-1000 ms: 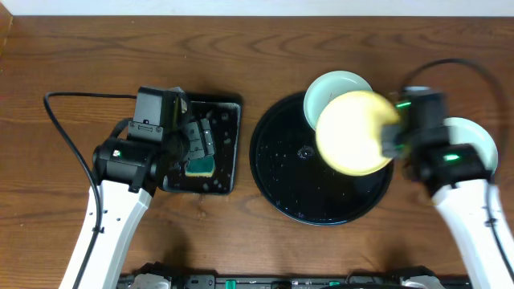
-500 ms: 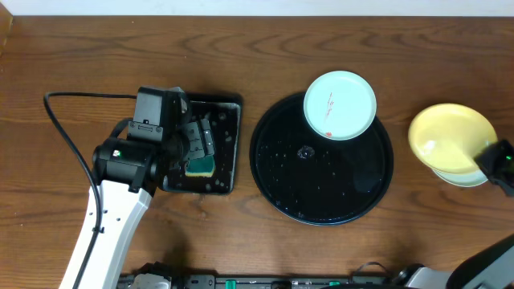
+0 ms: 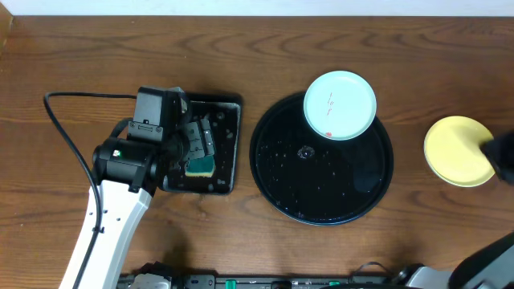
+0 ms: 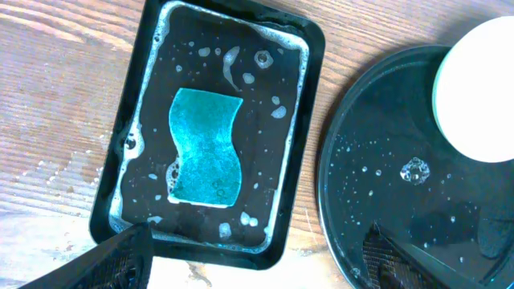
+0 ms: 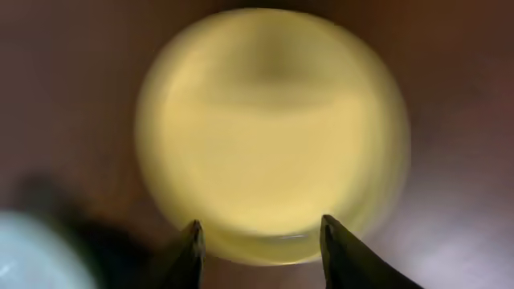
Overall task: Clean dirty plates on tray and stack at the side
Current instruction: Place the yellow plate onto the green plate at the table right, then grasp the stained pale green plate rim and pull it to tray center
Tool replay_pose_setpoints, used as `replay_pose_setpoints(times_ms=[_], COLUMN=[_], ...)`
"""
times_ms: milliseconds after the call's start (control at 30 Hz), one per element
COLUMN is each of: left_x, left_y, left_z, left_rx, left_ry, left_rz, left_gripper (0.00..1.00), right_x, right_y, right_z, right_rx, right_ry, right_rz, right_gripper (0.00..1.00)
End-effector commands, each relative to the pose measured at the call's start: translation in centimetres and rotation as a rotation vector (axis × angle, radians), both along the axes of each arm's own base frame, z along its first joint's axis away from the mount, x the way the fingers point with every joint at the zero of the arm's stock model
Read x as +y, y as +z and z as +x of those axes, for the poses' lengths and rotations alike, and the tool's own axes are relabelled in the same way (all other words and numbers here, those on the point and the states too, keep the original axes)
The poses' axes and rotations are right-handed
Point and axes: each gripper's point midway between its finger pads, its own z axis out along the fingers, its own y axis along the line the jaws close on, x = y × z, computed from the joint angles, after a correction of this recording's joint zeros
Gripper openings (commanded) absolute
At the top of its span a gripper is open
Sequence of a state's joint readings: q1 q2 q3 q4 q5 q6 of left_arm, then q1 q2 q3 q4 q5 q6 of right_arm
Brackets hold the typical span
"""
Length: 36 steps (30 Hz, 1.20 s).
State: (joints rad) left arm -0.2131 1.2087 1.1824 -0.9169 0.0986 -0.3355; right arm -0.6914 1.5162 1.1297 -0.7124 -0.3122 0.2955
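A pale blue-white plate with small red smears sits at the back of the round black tray. It also shows in the left wrist view, as does the tray. The pale yellow plate lies on the table to the right of the tray and hides the other pale plate. My right gripper is at the yellow plate's right edge. In the blurred right wrist view its fingers are open by the near rim of the yellow plate. My left gripper is open and empty.
A rectangular black tray with soapy water holds a teal sponge under my left gripper. The sponge lies flat in that tray. A black cable loops at the left.
My right gripper carried the yellow plate from over the round tray to the right, onto the pale plate there. Its fingers are now apart. The left arm has not moved.
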Motion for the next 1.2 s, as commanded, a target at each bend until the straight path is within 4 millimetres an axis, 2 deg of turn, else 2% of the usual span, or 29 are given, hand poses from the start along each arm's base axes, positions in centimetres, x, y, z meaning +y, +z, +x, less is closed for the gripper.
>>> replay_pose_setpoints(times_ms=[0,67,133,200,267,400,533,667,767,833,900,1000,1167], left_x=[0.1,0.1,0.1,0.1,0.1,0.1,0.1,0.1,0.1,0.1,0.1,0.1,0.1], left_y=[0.7,0.7,0.7,0.7,0.7,0.7,0.7,0.7,0.7,0.7,0.7,0.7,0.7], left_z=[0.3,0.3,0.3,0.3,0.3,0.3,0.3,0.3,0.3,0.3,0.3,0.3,0.3], left_rx=[-0.019,-0.019,-0.019,-0.019,-0.019,-0.019,-0.019,-0.019,-0.019,-0.019,-0.019,-0.019,-0.019], left_ry=[-0.004,-0.004,-0.004,-0.004,-0.004,-0.004,-0.004,-0.004,-0.004,-0.004,-0.004,-0.004,-0.004], left_rz=[0.003,0.002,0.002,0.002,0.002,0.002,0.003,0.002,0.002,0.003,0.002,0.002,0.002], left_gripper=[0.84,0.84,0.84,0.84,0.84,0.84,0.84,0.84,0.84,0.84,0.84,0.84,0.84], right_x=[7.1,10.5,13.5,15.4,16.1,16.8,18.2,18.3,19.6,20.5,20.6,20.6,20.6], right_y=[5.4,5.6,4.8,3.6,1.9,-1.1,-4.5,-7.7,-9.6,-10.5,-10.6,-9.1,-5.0], right_z=[3.8,4.6,5.2,5.7,6.7,9.9,12.3,13.6,13.7,13.5,13.3,13.1,11.2], right_rx=[-0.180,-0.175,-0.142,-0.095,-0.034,0.009,0.003,0.018,0.008,0.001,0.005,-0.008,-0.015], right_ry=[0.323,0.457,0.567,0.636,0.669,0.725,0.824,0.851,0.896,0.926,0.926,0.916,0.853], right_rz=[-0.056,-0.111,-0.159,-0.226,-0.329,-0.486,-0.525,-0.530,-0.459,-0.407,-0.397,-0.400,-0.365], right_gripper=[0.47,0.51,0.56,0.63,0.70,0.72,0.66,0.61,0.45,0.26,0.01,0.01,0.01])
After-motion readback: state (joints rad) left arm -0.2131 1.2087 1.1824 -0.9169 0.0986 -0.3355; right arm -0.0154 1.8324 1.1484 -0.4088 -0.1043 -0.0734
